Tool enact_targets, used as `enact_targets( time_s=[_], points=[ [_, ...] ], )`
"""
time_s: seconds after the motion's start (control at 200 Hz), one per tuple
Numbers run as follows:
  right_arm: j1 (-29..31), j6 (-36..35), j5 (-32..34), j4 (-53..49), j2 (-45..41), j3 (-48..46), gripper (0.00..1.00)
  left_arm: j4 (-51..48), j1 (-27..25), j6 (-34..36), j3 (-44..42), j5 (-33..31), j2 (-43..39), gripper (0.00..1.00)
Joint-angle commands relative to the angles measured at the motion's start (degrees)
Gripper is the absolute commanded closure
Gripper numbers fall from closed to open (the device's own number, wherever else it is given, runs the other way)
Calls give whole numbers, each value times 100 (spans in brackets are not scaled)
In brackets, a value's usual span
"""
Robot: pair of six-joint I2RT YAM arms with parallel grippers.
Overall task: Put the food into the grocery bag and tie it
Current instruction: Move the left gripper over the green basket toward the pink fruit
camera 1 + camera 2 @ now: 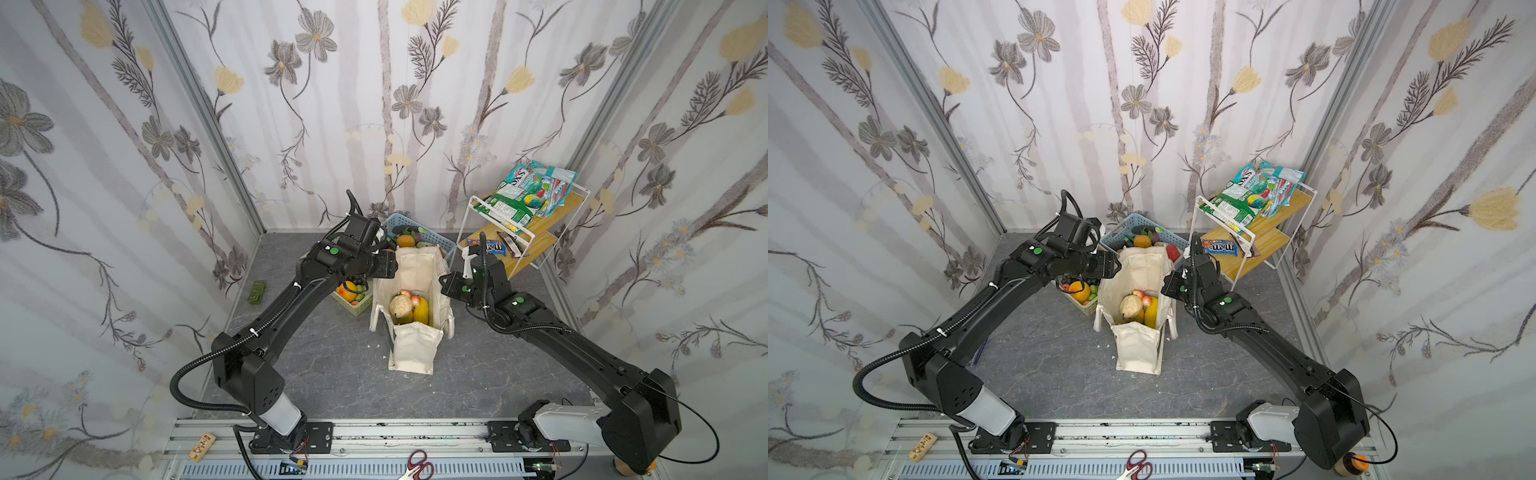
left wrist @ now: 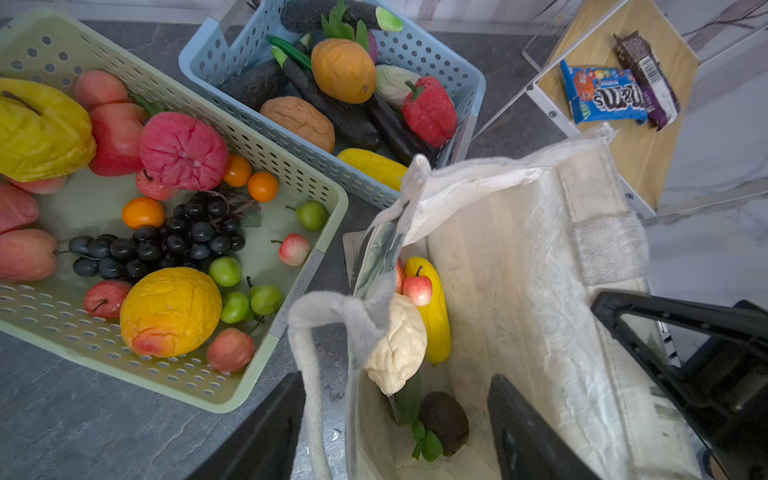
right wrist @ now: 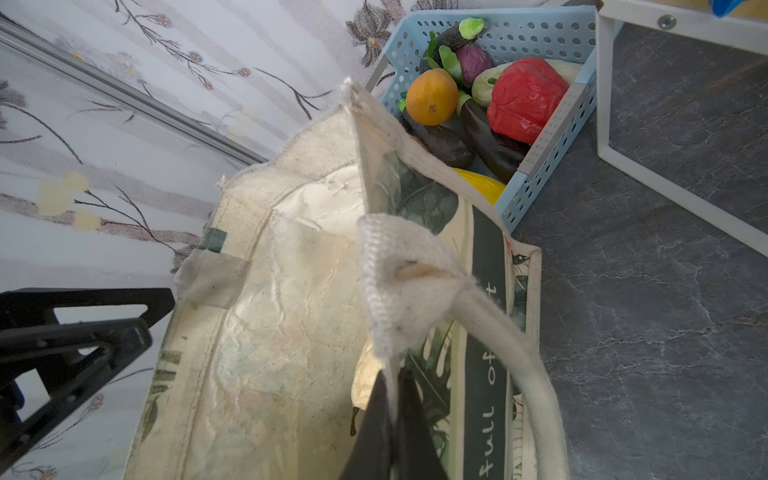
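Observation:
The grocery bag stands open on the grey floor. Inside lie food pieces: a beige pear, a yellow mango, a small red apple and a dark fruit with green leaves. My left gripper hangs open over the bag's left rim and holds nothing; a rope handle runs between its fingers. My right gripper is shut on the bag's right rim. A dark wrapped snack bar lies on the lower shelf.
A green basket of toy fruit sits left of the bag, and a blue basket of vegetables behind it. A white wire shelf at the back right carries snack packets and a blue candy pack. Scissors lie by the front rail.

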Motion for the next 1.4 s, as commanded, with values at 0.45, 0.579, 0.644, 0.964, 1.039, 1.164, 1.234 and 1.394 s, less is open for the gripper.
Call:
enact_targets(
  time_s=[0.45,0.579,0.644,0.964,1.039,1.164,1.234,1.394],
  points=[
    [-32,-63,-66,17,114,158,99,368,1185,-9,58,-892,185,24],
    [-30,-64,-67,18,115,164,99,434,1433,85,22,-1094,529,24],
    [-31,-65,-65,17,102,152,99,479,1546,111,8,-1062,696,24],
    [-33,-63,-27,-2,62,104,99,844,1631,322,224,-846,1578,22],
    [-31,-54,-23,-5,62,107,99,920,1626,234,355,-743,1810,21],
    [-30,-46,-18,-29,54,120,99,1067,1625,75,567,-698,2279,19],
    [-36,-46,6,-61,54,132,99,1110,1626,1,721,-744,2534,19],
    [-36,-46,27,-110,36,133,99,1229,1625,-136,984,-826,2984,19]
  ],
)
